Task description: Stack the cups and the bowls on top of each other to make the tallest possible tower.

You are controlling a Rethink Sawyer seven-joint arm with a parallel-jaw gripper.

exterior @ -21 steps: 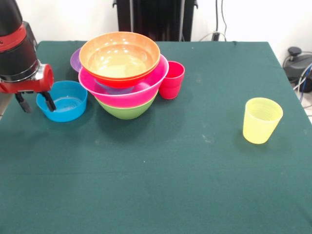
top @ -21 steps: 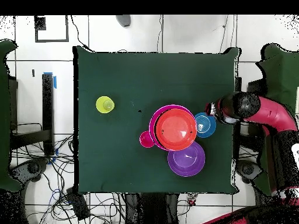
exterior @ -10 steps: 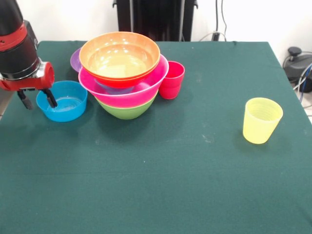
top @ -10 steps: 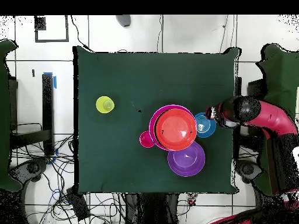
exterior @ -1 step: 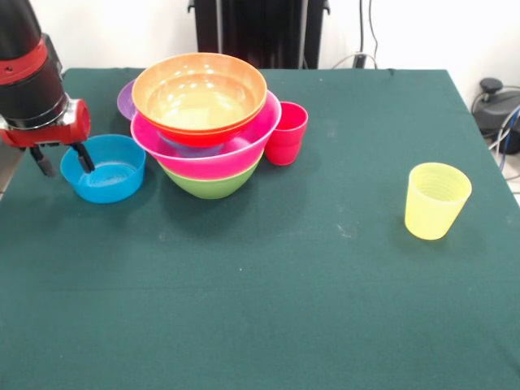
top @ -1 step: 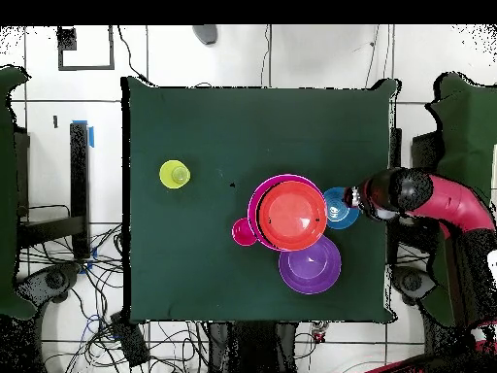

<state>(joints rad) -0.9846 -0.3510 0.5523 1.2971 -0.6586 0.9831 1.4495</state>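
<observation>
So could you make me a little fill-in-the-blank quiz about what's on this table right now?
1. The top bowl of the tower is coloured ____.
2. The tower's bottom bowl is coloured ____.
3. The gripper hangs with open jaws, one finger inside the small ____ bowl.
4. The cup standing alone, far from the stack, is coloured ____.

Missing words: orange; green; blue; yellow

My table (exterior @ -1 step: 309, 284) is covered with a dark green cloth. Behind it stands a white wall (exterior @ -1 step: 422, 32) with a black upright frame (exterior @ -1 step: 260, 32) against it. The overhead view shows a floor (top @ -1 step: 243, 58) of pale tiles with dark joints; cables (top @ -1 step: 87, 291) lie tangled beside the table.
</observation>
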